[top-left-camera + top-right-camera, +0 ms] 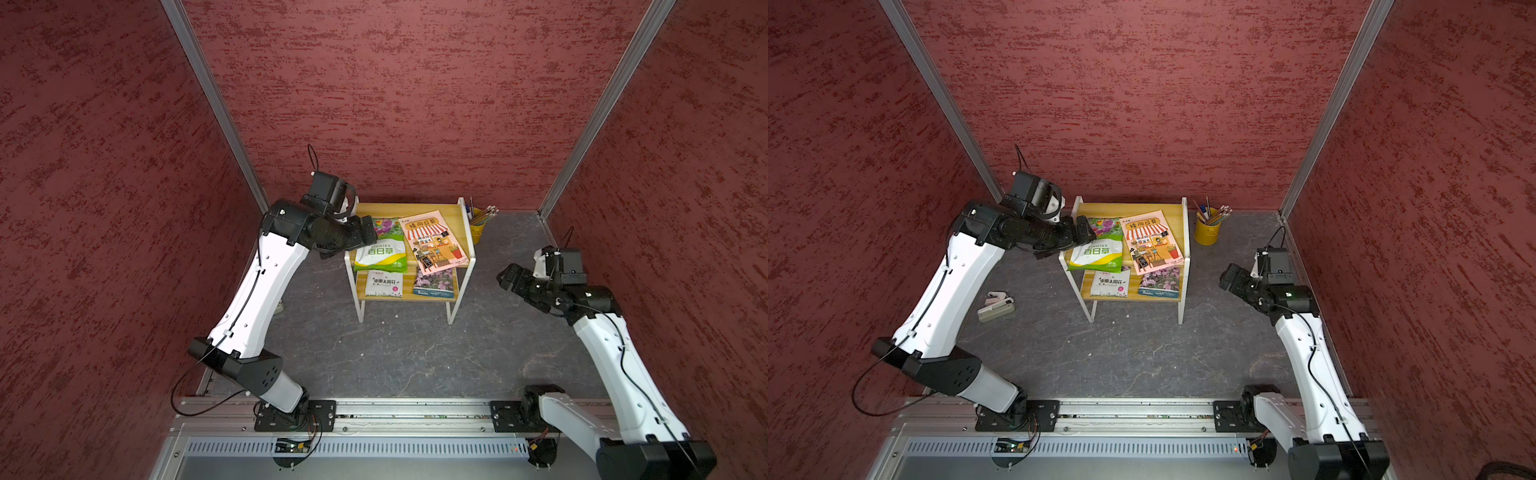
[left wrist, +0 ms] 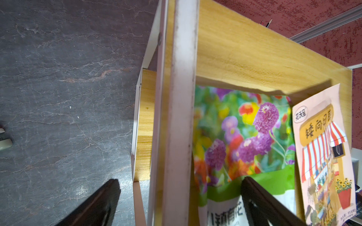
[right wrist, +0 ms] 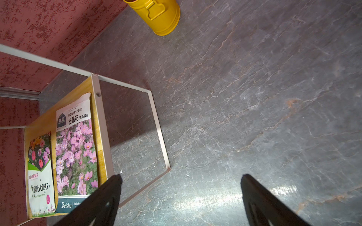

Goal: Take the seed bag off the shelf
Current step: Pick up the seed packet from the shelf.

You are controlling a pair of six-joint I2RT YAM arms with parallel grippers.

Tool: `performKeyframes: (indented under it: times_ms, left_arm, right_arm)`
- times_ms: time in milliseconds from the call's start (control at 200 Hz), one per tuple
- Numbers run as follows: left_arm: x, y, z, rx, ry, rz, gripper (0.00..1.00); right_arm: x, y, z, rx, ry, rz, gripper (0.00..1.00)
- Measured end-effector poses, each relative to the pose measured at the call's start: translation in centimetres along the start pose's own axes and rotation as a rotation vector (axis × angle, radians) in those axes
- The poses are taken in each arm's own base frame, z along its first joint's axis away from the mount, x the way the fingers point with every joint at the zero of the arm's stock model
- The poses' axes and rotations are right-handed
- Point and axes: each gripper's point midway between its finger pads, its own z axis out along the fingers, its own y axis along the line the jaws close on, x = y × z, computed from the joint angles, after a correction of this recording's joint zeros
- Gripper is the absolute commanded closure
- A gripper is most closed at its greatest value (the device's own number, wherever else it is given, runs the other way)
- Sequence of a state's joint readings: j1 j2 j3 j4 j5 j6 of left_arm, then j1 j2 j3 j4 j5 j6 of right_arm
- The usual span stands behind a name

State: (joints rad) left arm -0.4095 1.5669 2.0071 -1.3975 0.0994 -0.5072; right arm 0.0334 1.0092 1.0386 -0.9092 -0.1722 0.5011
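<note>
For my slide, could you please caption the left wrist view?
Open left gripper poised over the shelf and seed bag.

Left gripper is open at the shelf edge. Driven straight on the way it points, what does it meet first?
Probably the white side rail of the shelf, lying between the open fingers of the left gripper; its shelf-side finger would land on the green seed bag. Depth is unclear.

The left arm and right arm are showing white shells between black joints; thin black cables are running along both; the left gripper and right gripper are showing black.
</note>
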Motion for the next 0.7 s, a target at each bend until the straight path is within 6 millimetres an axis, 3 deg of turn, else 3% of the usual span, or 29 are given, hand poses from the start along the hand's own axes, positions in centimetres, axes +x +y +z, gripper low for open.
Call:
performKeyframes:
  times_ms: [190, 381, 701]
  left_arm:
    - [-0.2, 0.0, -0.4, -0.001, -0.008, -0.009, 0.0]
    - [-0.8, 1.3, -1.0, -0.031, -0.028, -0.062, 0.0]
    - [-1.1, 1.9, -4.0, -0.009, -0.103, -0.125, 0.0]
  right_arm:
    - [0.0, 0.1, -0.3, -0.006, -0.008, -0.003, 0.02]
    - [0.0, 0.2, -0.3, -0.008, -0.009, -0.003, 0.02]
    - [0.0, 0.2, -0.3, -0.008, -0.009, 0.003, 0.02]
